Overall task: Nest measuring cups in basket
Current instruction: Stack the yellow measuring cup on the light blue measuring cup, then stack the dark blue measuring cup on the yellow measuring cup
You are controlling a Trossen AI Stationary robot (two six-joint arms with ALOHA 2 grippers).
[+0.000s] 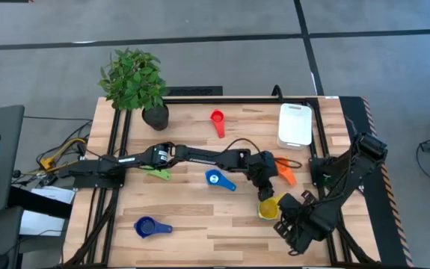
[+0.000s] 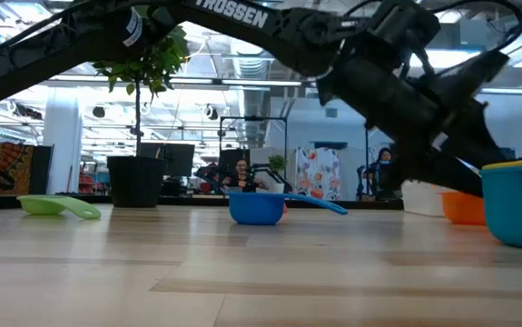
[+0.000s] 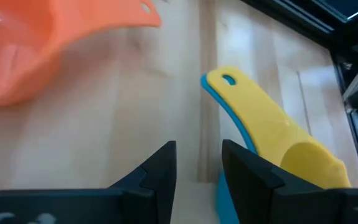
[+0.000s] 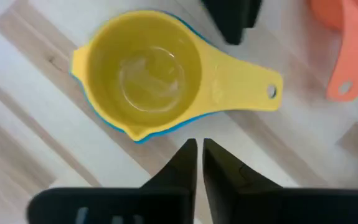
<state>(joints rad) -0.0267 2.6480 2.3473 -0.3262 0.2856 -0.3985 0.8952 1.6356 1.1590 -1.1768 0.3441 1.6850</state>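
Right wrist view shows you yellow cup (image 4: 144, 74) nested in teal cup (image 4: 142, 135); high view hides teal. Left gripper (image 3: 197, 163) open, right gripper (image 4: 198, 155) closed, empty.

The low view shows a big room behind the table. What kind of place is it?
Probably a robotics lab or open office: desks with monitors, people sitting, and a bare ceiling with pipes.

We stretch our left arm across the surface, its tool (image 3: 197, 171) slightly parted; our right tool (image 4: 198, 163) hovers, fingers pressed together.
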